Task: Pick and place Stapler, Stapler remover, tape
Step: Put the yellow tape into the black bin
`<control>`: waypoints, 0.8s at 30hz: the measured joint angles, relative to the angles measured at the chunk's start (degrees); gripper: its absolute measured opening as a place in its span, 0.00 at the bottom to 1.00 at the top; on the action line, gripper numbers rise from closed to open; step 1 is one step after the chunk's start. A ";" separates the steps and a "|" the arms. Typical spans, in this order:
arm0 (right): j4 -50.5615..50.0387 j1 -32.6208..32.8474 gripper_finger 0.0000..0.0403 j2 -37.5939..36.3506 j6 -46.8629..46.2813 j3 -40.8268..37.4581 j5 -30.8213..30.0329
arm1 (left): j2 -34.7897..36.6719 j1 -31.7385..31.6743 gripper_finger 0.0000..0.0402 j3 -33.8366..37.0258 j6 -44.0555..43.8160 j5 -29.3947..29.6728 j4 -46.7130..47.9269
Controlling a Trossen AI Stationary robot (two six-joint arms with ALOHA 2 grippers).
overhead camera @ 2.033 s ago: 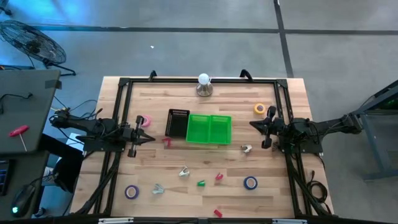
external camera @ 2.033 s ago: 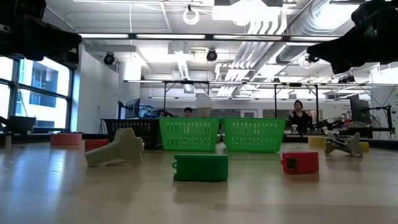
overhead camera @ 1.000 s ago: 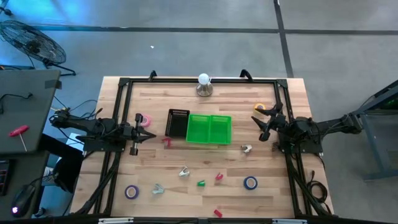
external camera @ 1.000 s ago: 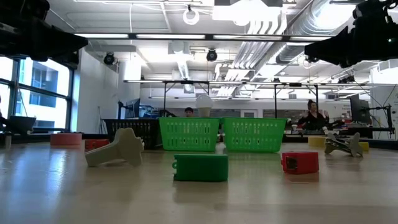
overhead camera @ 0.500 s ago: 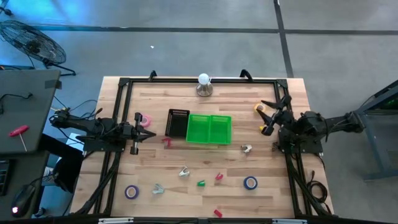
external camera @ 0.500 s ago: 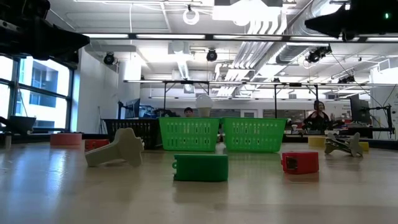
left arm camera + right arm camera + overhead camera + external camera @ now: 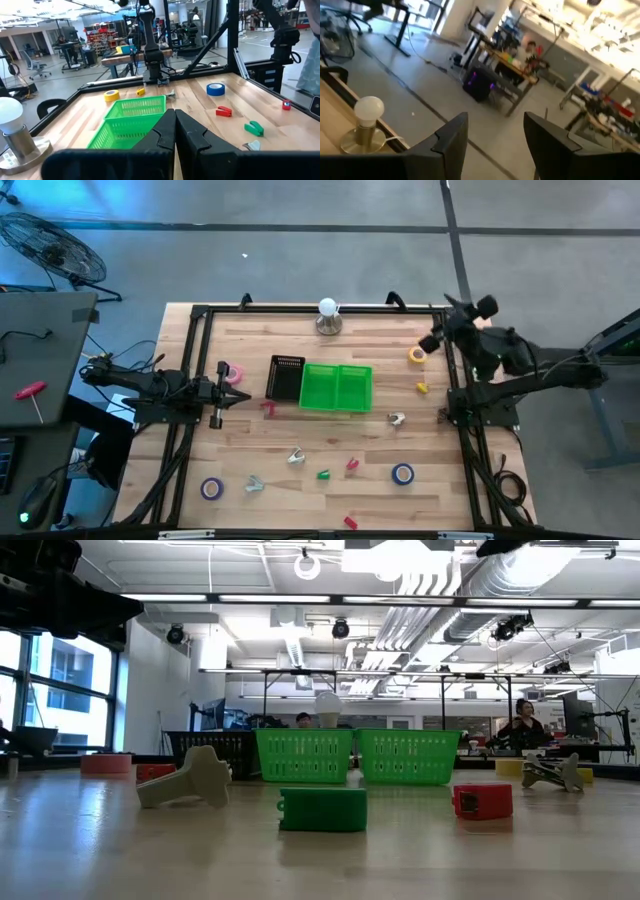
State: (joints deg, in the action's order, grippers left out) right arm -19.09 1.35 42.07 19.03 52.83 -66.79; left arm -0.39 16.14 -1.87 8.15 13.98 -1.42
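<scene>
The left gripper is shut tight and holds nothing. It hangs over the table at about 9 o'clock, next to the pink tape.

The right gripper is raised at about 2 o'clock, near the table's far right corner. Its two fingers stand wide apart with nothing between them. It touches nothing.

In the middle sit a black basket and a green basket with two parts, side by side. Nothing lies in them.

The purple tape is at 7 o'clock. The blue tape is at 5 o'clock. The yellow tape lies at 2 o'clock, just below the right gripper. A red stapler and a green stapler lie near 6 o'clock.
</scene>
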 joint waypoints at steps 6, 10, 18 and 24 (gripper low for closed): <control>-16.49 -10.72 0.45 7.51 -10.05 11.52 13.96 | 0.00 0.01 0.00 0.00 0.45 0.08 0.09; -27.28 -20.34 0.45 12.93 -20.73 17.23 26.49 | 0.00 0.01 0.00 -0.02 0.49 0.50 0.14; -40.85 -37.09 0.45 22.82 -32.55 19.03 52.73 | 0.00 -0.01 0.00 -0.09 0.58 4.07 0.14; -41.44 -43.81 0.44 28.29 -30.37 15.37 57.59 | 0.00 -0.02 0.00 -0.09 0.56 4.15 0.20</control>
State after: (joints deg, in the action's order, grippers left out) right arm -60.53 -42.46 70.36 -11.34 68.20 -9.20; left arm -0.38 16.12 -1.96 8.71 18.13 -1.21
